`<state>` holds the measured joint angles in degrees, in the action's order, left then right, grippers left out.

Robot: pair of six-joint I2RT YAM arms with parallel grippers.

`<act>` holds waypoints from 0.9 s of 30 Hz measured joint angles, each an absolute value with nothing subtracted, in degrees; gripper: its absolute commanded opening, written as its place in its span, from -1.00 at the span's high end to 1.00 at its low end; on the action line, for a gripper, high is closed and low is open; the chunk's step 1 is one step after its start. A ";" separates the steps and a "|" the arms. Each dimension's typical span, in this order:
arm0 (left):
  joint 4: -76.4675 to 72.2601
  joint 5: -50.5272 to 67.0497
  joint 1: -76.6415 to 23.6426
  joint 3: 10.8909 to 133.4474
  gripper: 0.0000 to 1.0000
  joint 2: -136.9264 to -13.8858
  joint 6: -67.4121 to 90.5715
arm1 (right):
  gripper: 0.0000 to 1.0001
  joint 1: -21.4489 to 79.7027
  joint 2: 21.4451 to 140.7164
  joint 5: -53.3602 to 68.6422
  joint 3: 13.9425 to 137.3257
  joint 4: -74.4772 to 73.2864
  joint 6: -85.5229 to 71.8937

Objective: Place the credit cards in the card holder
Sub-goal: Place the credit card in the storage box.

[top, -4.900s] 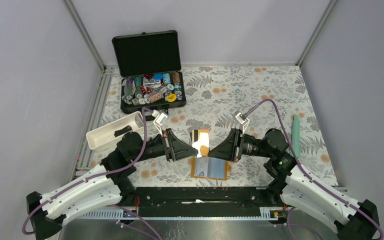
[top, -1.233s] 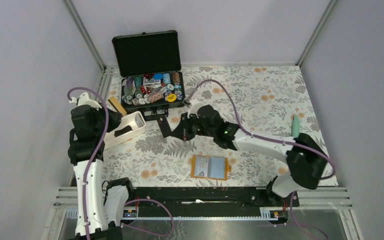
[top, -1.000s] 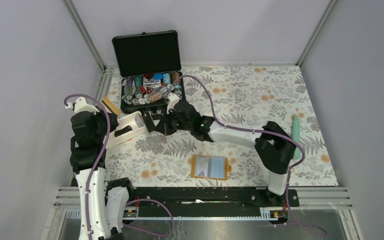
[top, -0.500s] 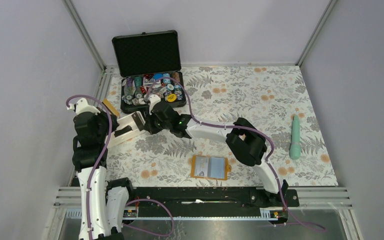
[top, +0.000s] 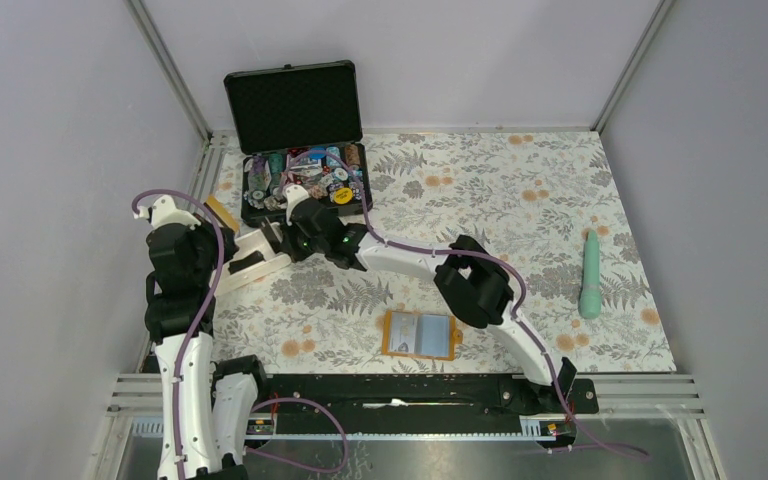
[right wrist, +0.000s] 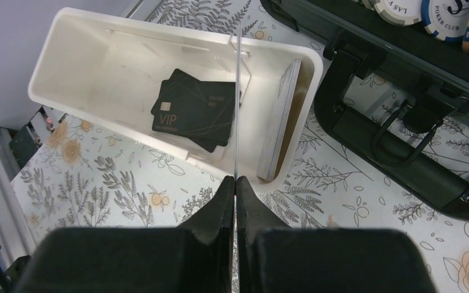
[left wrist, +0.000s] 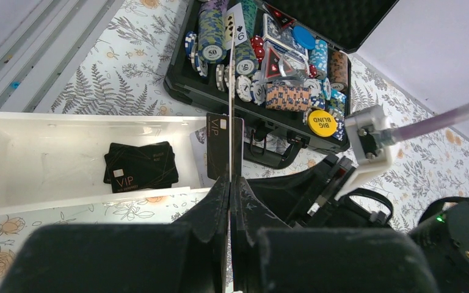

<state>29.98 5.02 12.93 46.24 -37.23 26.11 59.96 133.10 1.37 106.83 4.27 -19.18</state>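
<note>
A: Overhead, plainly: card holder lying open on the desk near the front edge, close beside the right arm's elbow. Missing from both wrist views.

B: And the grips, up close?

A: Left fingers clenched on the tan card, up beside the left wall. Face visible only from above; in the left wrist view, edge-on, a mere pale line. Right fingers pinched shut on a second card, likewise edge-on, held out over the white tray. Impossible to tell its colour from the right wrist.

B: Any help from the other wrist?

A: Some. Shows a black upright card marked VIP at the tray's end, just ahead of the right arm's wrist. Probably the same one; cannot say for sure.

B: Around them?

A: Inside the tray, black VIP cards lying flat, plus a stack of cards leaning on edge against the end wall. Just beyond, the open black case full of poker chips, handle close beside the tray. Far right on the desk, a teal stick-shaped thing, alone.

B: Anything in the way?

A: Right arm stretched across the desk's middle, hiding part of the tray and the case's front from above. Bulk of each wrist's own fingers filling the bottom of its view.
</note>
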 measured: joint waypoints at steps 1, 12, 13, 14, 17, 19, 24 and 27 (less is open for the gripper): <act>29.91 5.13 12.93 46.24 1.00 -37.23 26.11 | 1.00 59.96 134.02 0.97 108.09 3.66 -18.92; 29.82 8.73 12.95 46.24 1.00 -38.76 25.74 | 0.17 59.96 140.44 -0.43 117.93 -3.77 -16.88; 29.82 9.06 12.95 46.22 1.00 -39.05 25.69 | 0.11 59.96 140.38 -0.40 118.04 -3.81 -16.80; 29.82 9.43 12.97 46.22 1.00 -39.31 25.69 | 0.06 59.96 140.31 -0.30 118.04 -3.62 -16.71; 29.80 10.44 12.99 46.22 1.00 -39.92 25.56 | 0.01 60.01 139.41 0.12 116.66 -2.72 -16.53; 29.76 11.20 12.99 46.13 1.00 -40.21 25.45 | -0.01 60.03 137.47 0.14 114.10 -2.24 -16.27; 29.65 12.75 13.02 45.45 1.00 -40.25 25.02 | -0.08 60.01 129.32 0.10 103.42 -0.82 -16.10; 29.80 13.65 12.27 45.34 1.00 -40.25 24.49 | -0.12 60.01 121.10 0.08 94.41 -0.10 -16.25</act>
<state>29.80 13.65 12.27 45.34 -40.25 24.49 60.01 121.10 0.08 94.41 -0.10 -16.25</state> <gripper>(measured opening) 0.033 0.544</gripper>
